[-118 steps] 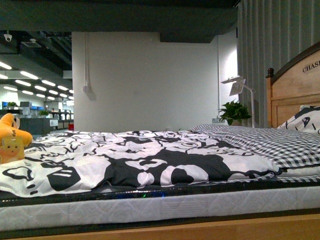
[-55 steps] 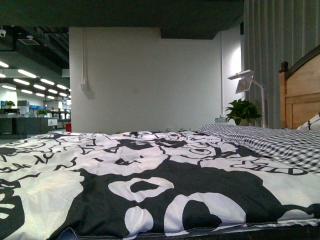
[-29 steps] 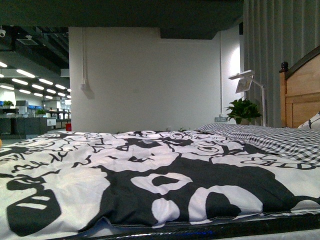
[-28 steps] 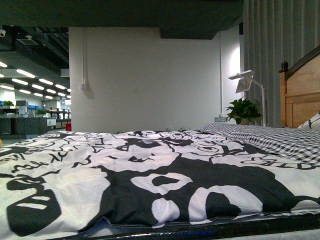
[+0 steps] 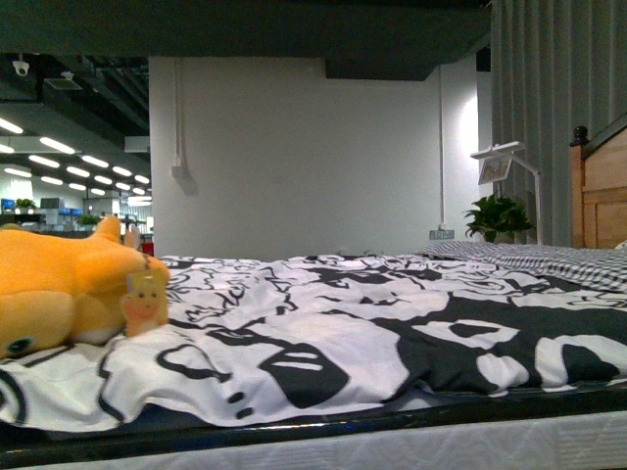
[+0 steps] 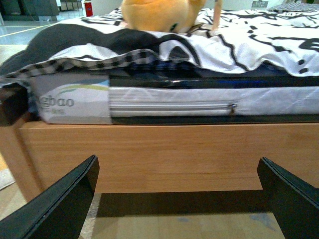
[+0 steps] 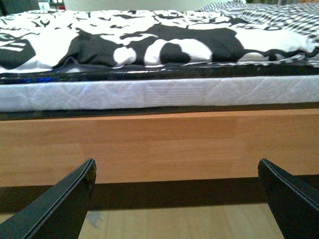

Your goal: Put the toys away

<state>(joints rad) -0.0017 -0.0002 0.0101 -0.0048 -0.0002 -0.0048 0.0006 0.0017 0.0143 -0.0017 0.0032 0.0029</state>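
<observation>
Left fingers and right fingers are both spread wide and empty, low before the bed's wooden side. Above and beyond the left fingers, the plush lies on the black-and-white duvet, well apart from the right fingers.

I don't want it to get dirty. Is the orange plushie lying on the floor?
No, the orange plush toy rests on top of the black-and-white duvet.

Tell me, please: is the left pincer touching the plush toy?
Apart: the left wrist view shows the left pincer low, the plush toy up on the duvet.
</observation>
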